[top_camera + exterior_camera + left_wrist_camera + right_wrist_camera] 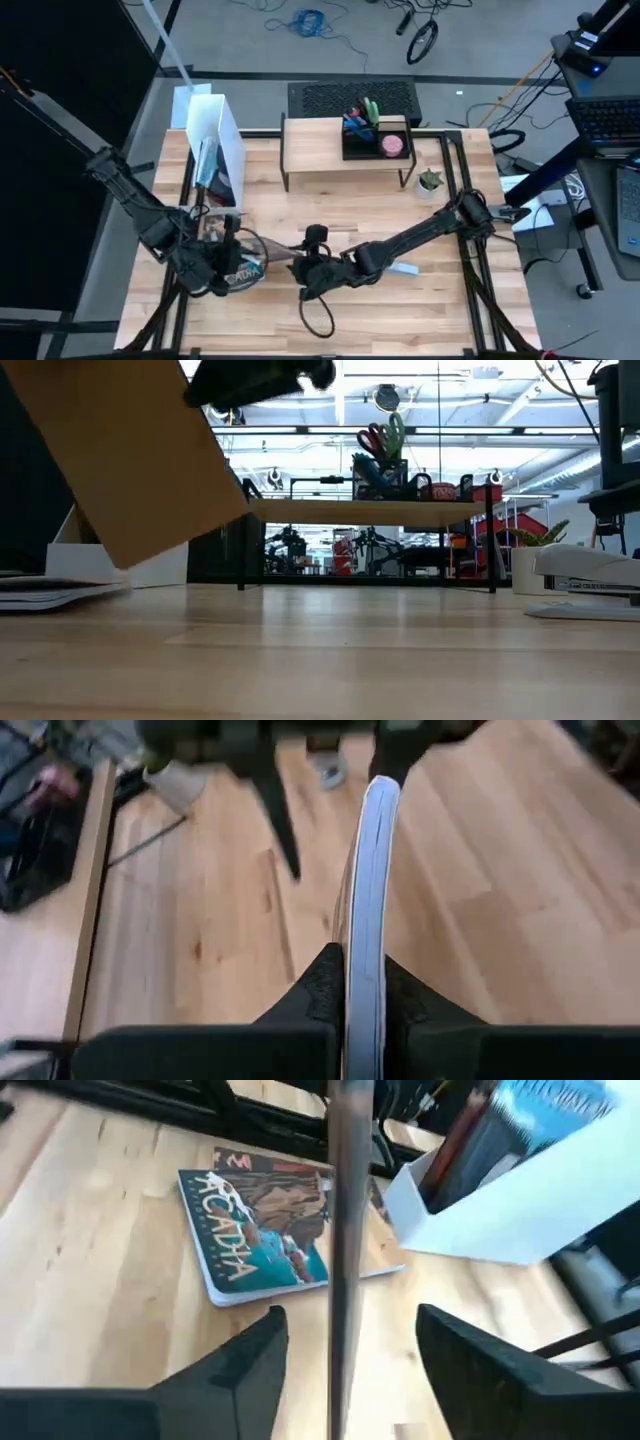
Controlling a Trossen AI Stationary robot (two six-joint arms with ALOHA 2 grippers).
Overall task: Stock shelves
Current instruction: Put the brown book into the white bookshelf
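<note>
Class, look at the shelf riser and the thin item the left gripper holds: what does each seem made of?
Riser: pale wood top, matte with faint grain, on thin black legs, probably metal. Held item, pinched in the left gripper: thin brown card or paper, judging by its flat, white-edged sheet.

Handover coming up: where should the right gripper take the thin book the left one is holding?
Its free edge, opposite where the left gripper clamps it. The thin book is held on edge, so come edge-on, a finger on each flat face; the open right gripper straddles it.
</note>
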